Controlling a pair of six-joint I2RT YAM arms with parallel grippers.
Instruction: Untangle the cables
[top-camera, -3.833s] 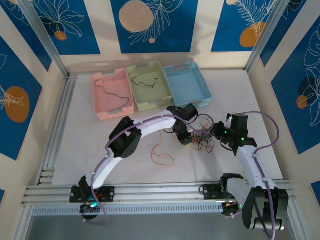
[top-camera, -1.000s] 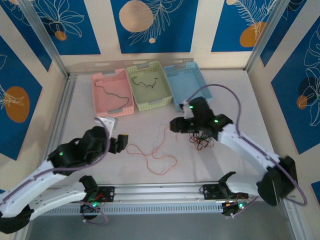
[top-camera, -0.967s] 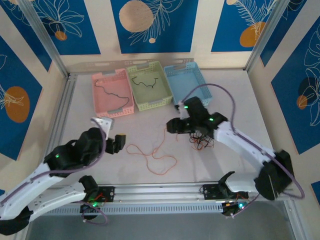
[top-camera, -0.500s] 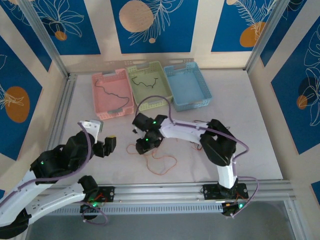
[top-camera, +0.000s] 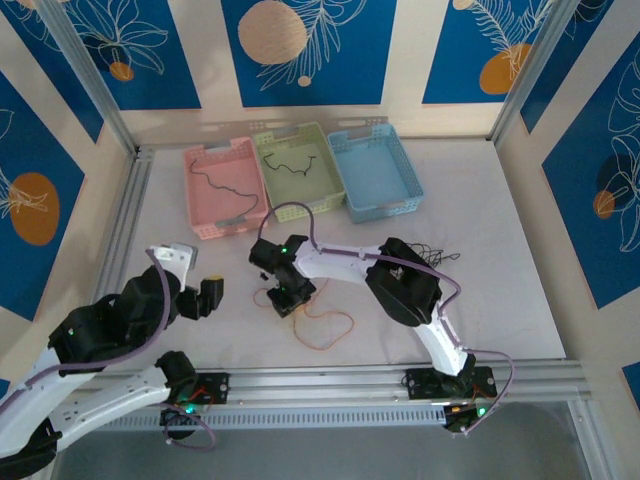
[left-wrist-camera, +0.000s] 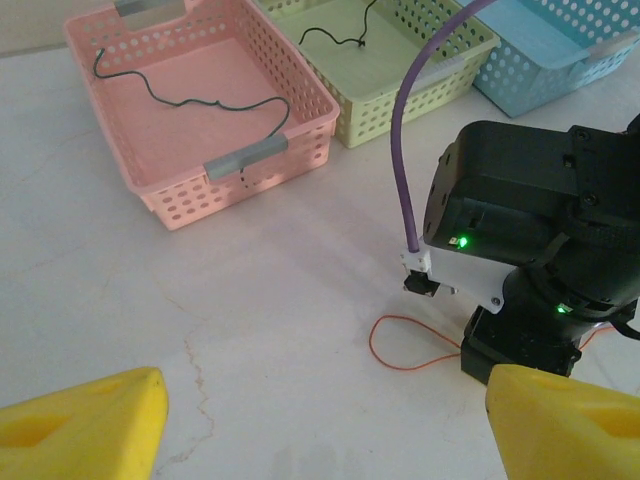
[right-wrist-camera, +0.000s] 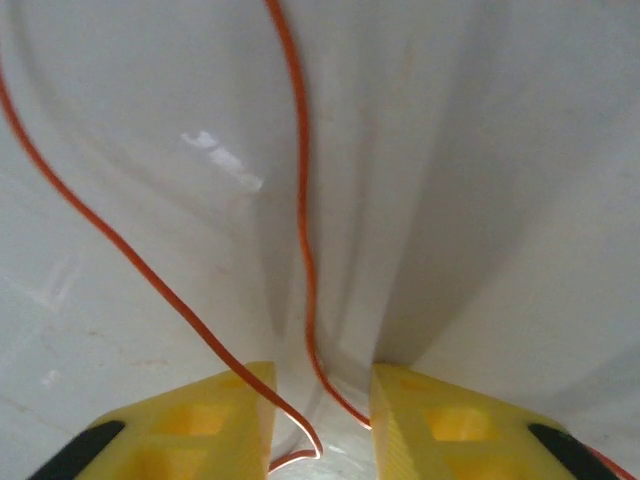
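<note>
An orange cable (top-camera: 325, 325) lies looped on the white table near the front. My right gripper (top-camera: 290, 298) is down on its left end. In the right wrist view the yellow fingers (right-wrist-camera: 225, 420) stand a little apart, and the orange cable (right-wrist-camera: 300, 200) runs between them without being pinched. A dark tangle of cables (top-camera: 428, 253) lies behind the right arm's elbow. My left gripper (top-camera: 212, 294) hovers to the left, wide open with nothing in it (left-wrist-camera: 320, 440), looking at the orange loop (left-wrist-camera: 371, 345).
Three baskets stand at the back: pink (top-camera: 200, 215) and green (top-camera: 310, 205), each with a black cable inside, and blue (top-camera: 385, 205). The right arm (top-camera: 400, 285) reaches across the table's middle. Metal rails run along the front and left edges.
My right gripper swung left from the tangle to the orange cable's left end, came down over it, and its jaws widened. The left arm drew back toward the front left.
</note>
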